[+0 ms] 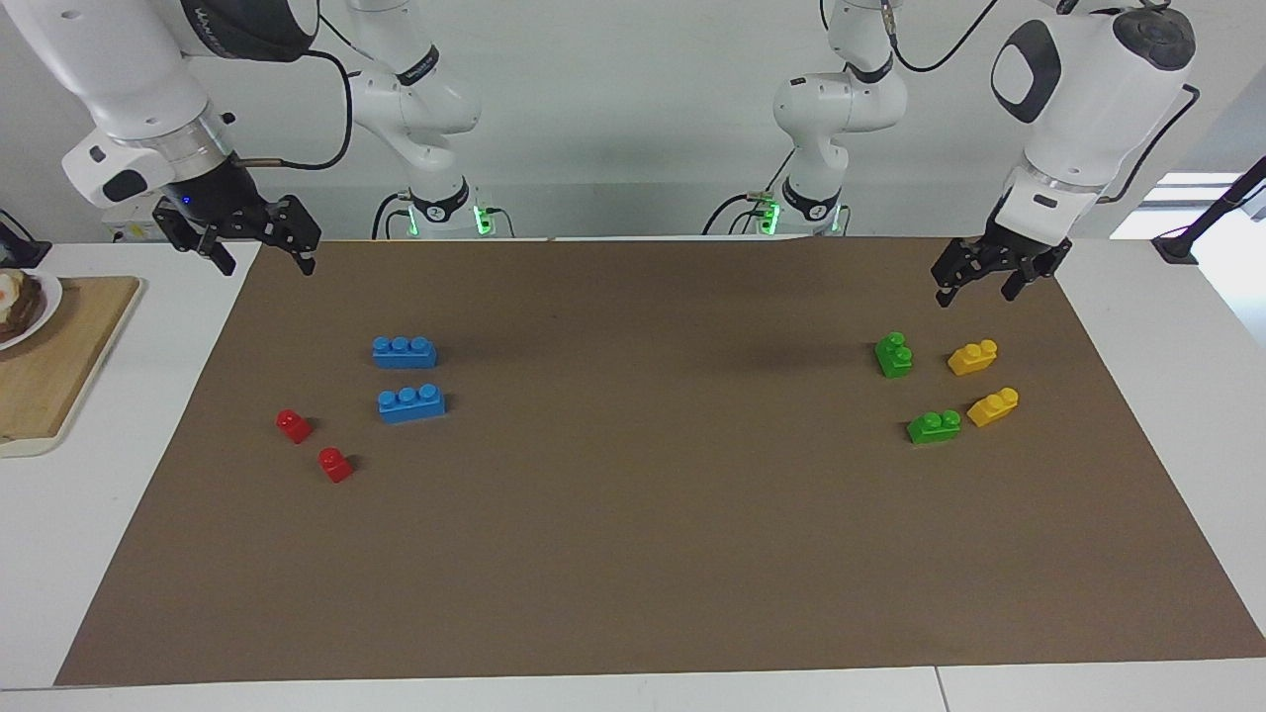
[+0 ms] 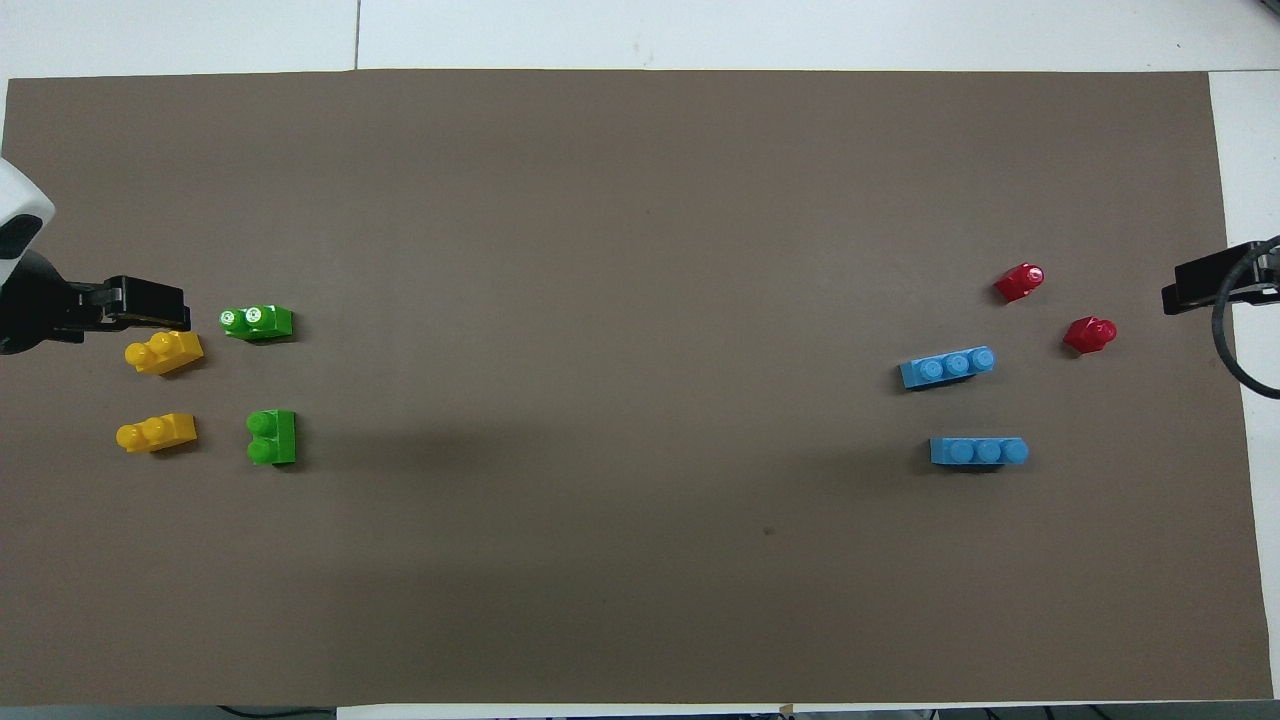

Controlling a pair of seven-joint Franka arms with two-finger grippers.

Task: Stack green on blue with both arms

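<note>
Two green bricks lie on the brown mat toward the left arm's end: one nearer to the robots (image 1: 894, 354) (image 2: 272, 437), one farther (image 1: 935, 426) (image 2: 257, 321). Two blue three-stud bricks lie toward the right arm's end: one nearer to the robots (image 1: 404, 351) (image 2: 978, 452), one farther (image 1: 411, 402) (image 2: 947, 367). My left gripper (image 1: 977, 290) (image 2: 150, 305) hangs open and empty over the mat at its own end, close to the green bricks. My right gripper (image 1: 267, 263) (image 2: 1198, 285) hangs open and empty over the mat's edge at its end.
Two yellow bricks (image 1: 972, 357) (image 1: 993, 405) lie beside the green ones. Two red one-stud bricks (image 1: 294, 425) (image 1: 335, 464) lie beside the blue ones. A wooden board (image 1: 49, 366) with a plate of food stands off the mat (image 1: 633, 554) at the right arm's end.
</note>
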